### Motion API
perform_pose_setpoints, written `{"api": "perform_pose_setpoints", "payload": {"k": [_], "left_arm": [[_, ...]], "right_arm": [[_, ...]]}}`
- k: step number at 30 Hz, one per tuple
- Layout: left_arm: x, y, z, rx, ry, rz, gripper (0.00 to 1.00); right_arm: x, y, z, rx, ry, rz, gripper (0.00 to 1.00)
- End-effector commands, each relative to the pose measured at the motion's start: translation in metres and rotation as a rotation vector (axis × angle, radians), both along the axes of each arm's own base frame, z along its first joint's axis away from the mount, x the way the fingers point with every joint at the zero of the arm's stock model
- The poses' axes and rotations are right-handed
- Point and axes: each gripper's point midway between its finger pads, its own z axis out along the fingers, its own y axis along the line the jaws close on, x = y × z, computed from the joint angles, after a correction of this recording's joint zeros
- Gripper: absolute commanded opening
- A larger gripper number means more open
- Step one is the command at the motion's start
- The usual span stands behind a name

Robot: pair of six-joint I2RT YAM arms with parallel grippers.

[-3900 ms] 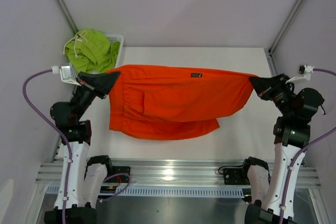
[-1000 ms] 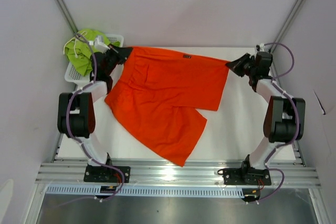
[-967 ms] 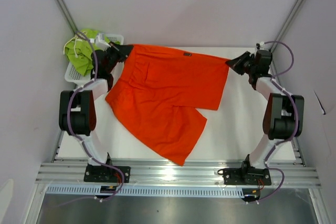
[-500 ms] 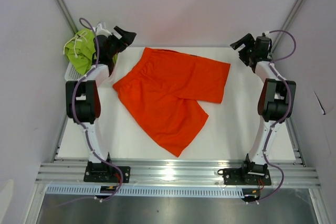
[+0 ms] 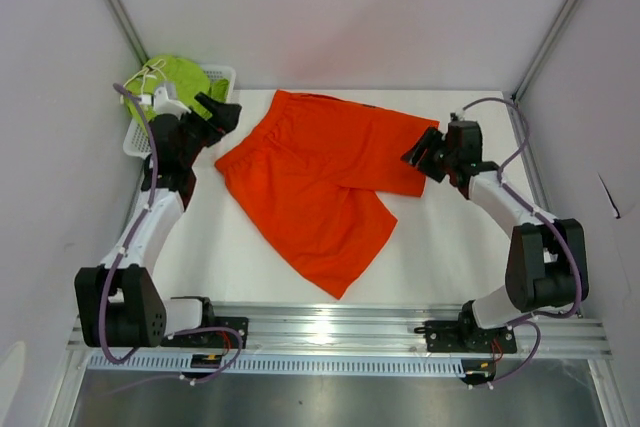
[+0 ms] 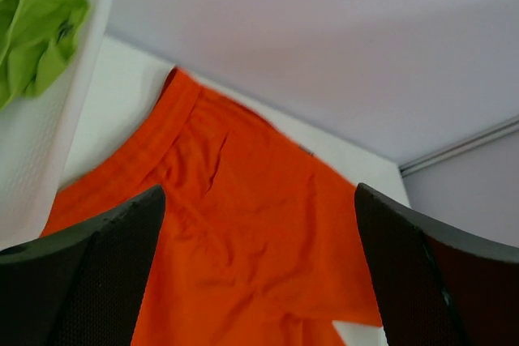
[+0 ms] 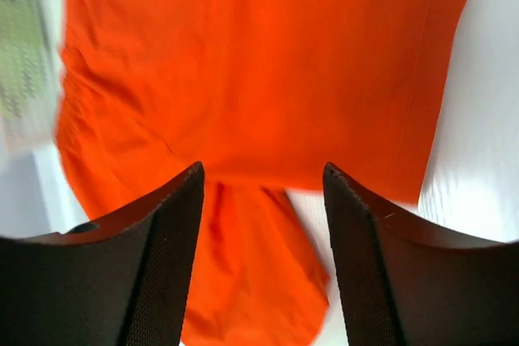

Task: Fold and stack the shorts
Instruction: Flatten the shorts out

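I'm seeing the orange shorts (image 5: 320,187) lying flat over the table's (image 5: 470,257) middle and far side, leaving bare surface at the near corners, the left strip and the right side for passing. The basket (image 5: 222,75), holding the green shorts (image 5: 175,77), is blocking the far-left corner, just beside my wide-spread left gripper (image 5: 222,112). My right gripper (image 5: 420,154) is hovering, fingers apart, at the orange shorts' right edge.
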Motion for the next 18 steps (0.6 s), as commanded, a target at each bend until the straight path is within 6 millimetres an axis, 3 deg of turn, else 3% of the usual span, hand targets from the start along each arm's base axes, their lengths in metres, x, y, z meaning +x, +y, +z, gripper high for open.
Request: {"api": "perform_pose_setpoints", "payload": {"k": [1,4,7,16,17,18], "left_arm": [[-0.025,0.013,-0.057,0.052,0.158,0.07,0.99],[-0.04,0.018,-0.091,0.079,0.245,0.088,0.99],[-0.051,0.019,-0.105,0.091,0.281,0.089,0.99],[-0.08,0.021,-0.103,0.106,0.25,0.096,0.99],[-0.085,0.021,-0.114,0.106,0.27,0.098,0.99],[-0.086,0.021,-0.11,0.103,0.256,0.099,0.99]], "right_arm": [[-0.038,0.015,-0.027,-0.07,0.07,0.081,0.61],[-0.062,0.028,-0.05,-0.077,0.126,0.116,0.58],[-0.082,0.036,-0.071,-0.089,0.17,0.13,0.54],[-0.108,0.056,-0.093,-0.135,0.203,0.166,0.51],[-0.109,0.059,-0.093,-0.135,0.199,0.171,0.5],[-0.11,0.06,-0.094,-0.135,0.198,0.176,0.43]]}}
